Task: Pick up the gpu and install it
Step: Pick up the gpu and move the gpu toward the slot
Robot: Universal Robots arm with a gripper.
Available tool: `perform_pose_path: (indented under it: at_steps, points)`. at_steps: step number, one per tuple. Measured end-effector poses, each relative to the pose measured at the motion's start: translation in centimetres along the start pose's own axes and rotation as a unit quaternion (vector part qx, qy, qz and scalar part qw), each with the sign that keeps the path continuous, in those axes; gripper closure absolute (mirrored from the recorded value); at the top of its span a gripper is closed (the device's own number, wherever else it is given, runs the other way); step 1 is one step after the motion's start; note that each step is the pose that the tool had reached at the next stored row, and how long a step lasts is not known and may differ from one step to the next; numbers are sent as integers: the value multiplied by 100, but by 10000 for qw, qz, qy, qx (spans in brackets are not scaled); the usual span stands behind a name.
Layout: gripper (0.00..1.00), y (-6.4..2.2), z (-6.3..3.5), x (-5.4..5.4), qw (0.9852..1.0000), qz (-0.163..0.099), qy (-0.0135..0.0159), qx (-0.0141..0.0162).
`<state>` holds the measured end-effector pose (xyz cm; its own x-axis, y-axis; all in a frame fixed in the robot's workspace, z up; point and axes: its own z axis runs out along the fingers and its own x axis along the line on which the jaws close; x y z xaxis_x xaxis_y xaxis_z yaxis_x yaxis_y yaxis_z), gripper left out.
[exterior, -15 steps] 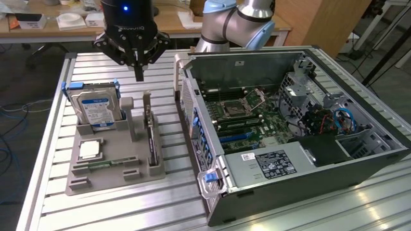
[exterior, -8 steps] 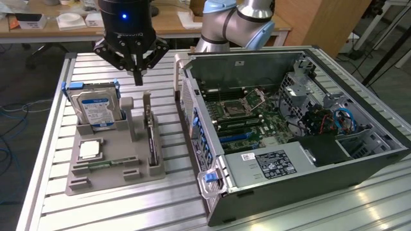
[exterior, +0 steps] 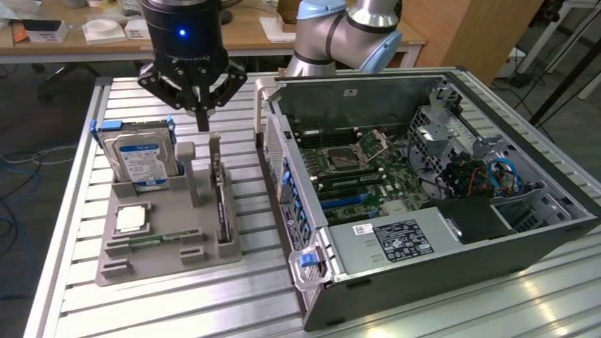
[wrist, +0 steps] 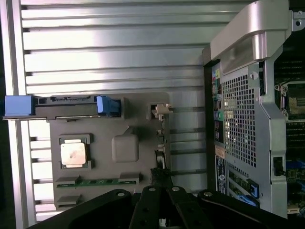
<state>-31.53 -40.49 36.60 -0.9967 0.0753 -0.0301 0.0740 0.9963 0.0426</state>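
End effector hangs clenched and empty above the gpu, which stands on edge in the grey holder. A clean grasp needs fingers spread, straddling the card's thin edge squarely, descending straight.

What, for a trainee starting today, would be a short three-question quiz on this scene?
1. True or false: the thin flat dark gpu card already sits inside the open black computer case.
2. The gripper hangs above: A) the grey plastic tray; B) the inside of the case; C) a wooden desk.
3. What colour is the label on the silver hard drive?
Key: 1 false, it stands on edge in the tray; 2 A; 3 blue.
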Motion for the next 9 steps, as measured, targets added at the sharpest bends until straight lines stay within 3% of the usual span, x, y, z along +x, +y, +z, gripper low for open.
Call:
perform_pose_path:
  at_steps: [5,7,9]
  points:
    - [89,-1,0,0,10000,-1,0,0]
    - [84,-1,0,0,10000,0,0,0]
    - [71,-1,0,0,10000,0,0,0]
